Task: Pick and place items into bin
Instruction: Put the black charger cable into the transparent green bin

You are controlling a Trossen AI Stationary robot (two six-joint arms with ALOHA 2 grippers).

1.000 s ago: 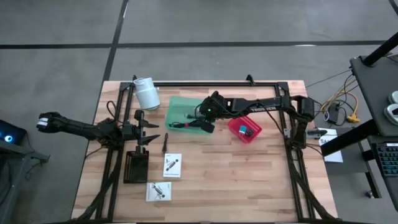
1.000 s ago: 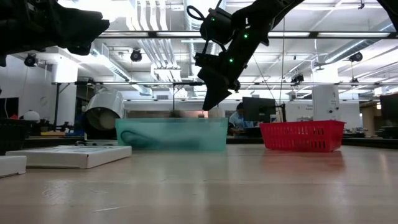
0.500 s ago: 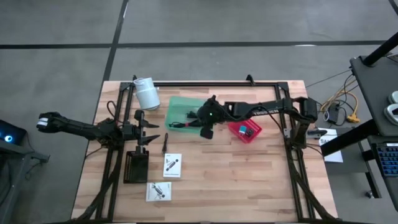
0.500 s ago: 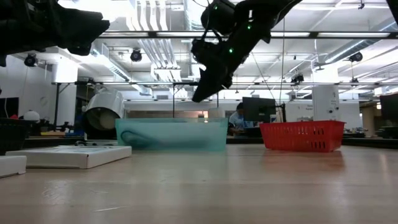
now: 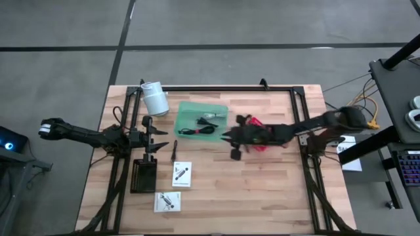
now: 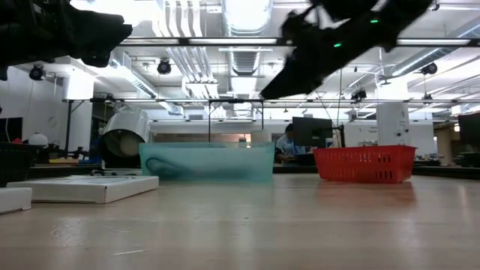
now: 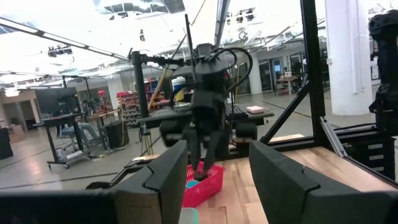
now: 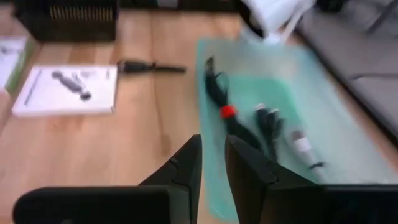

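— What is left on the table (image 5: 275, 190)?
— Two white packets (image 5: 182, 174), one black stick (image 5: 174, 151); light, flat, best taken at an edge. Two cables (image 8: 227, 112) are seen in the green bin (image 5: 187, 110).
— And the grippers?
— The right gripper (image 5: 235, 148) is moving near the bin, nearly closed, empty. The left gripper (image 5: 156, 138) is parked part open.

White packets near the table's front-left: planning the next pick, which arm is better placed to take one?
Left. The left gripper hangs just beside the upper white packet, fingers open; the right gripper is farther off, between the green bin and red basket.
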